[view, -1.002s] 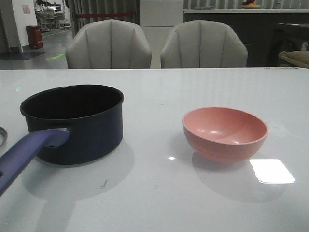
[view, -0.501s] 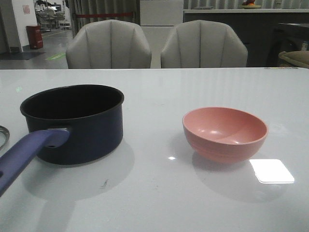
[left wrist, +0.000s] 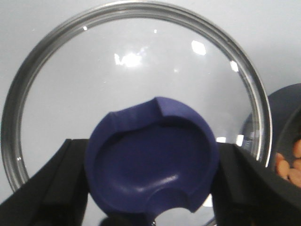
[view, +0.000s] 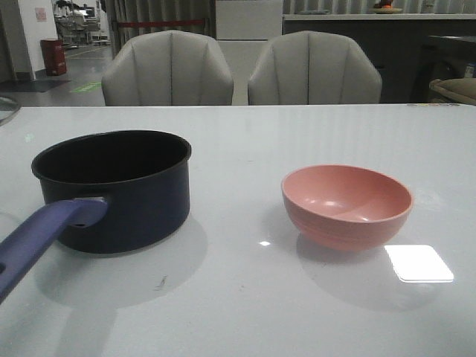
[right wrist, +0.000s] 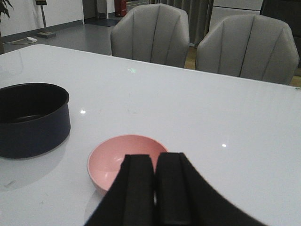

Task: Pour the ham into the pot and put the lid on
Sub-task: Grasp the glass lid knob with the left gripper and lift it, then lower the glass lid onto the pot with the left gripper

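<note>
Two arms, two roles. Far left: left gripper (left wrist: 150, 207) clamped on the knob of the lid (left wrist: 136, 61), held clear of the table to cover next. Pot (view: 119, 186) open, ham (left wrist: 290, 165) already inside. Pink bowl (view: 346, 204) empty. Right gripper (right wrist: 154, 188) pressed closed, holding nothing, parked above the bowl.

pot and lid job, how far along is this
Pouring looks done: the pink bowl sits empty, and orange ham pieces show inside the pot at the edge of the left wrist view. In hand: the left gripper is shut on the lid by its blue knob, lifted off the table. Left to do: set the lid on the open pot. The right gripper is shut and empty.
</note>
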`<state>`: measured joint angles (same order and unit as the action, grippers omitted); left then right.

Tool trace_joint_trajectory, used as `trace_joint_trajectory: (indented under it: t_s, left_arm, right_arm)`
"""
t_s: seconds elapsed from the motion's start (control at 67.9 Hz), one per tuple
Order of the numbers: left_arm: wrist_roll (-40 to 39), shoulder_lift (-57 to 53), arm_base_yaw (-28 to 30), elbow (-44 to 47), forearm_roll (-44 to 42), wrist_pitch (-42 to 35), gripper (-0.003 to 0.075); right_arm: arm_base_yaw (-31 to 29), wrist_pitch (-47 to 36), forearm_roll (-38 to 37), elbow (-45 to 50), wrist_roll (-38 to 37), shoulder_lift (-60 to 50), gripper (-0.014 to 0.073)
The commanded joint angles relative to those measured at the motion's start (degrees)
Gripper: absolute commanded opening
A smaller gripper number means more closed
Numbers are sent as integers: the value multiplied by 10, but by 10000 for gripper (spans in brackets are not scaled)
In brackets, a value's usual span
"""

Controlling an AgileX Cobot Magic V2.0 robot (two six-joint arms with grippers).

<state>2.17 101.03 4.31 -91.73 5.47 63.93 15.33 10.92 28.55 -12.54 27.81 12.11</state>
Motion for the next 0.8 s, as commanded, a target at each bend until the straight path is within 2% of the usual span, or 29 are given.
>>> trace_joint_trajectory:
  t_s: [0.0,0.162,0.339,0.633,0.781]
  left_arm:
    - [5,-33,-44,-34,21,-5,299]
    - [31,-29,-128,-34,17,-5,299]
    - [32,-22,-193,-35,14,-3,299]
    - [32,18,-236,-73,14,40,300]
    - [33,30,-248,-79,14,36,300]
  right_arm:
    - [1,-43,6,-16,4,4,162]
    - [1,-43,6,-16,4,4,162]
    - [1,-43,6,-16,4,4,162]
    - [1,-43,6,-16,4,4,162]
    - [1,-43,6,-16,4,4,162]
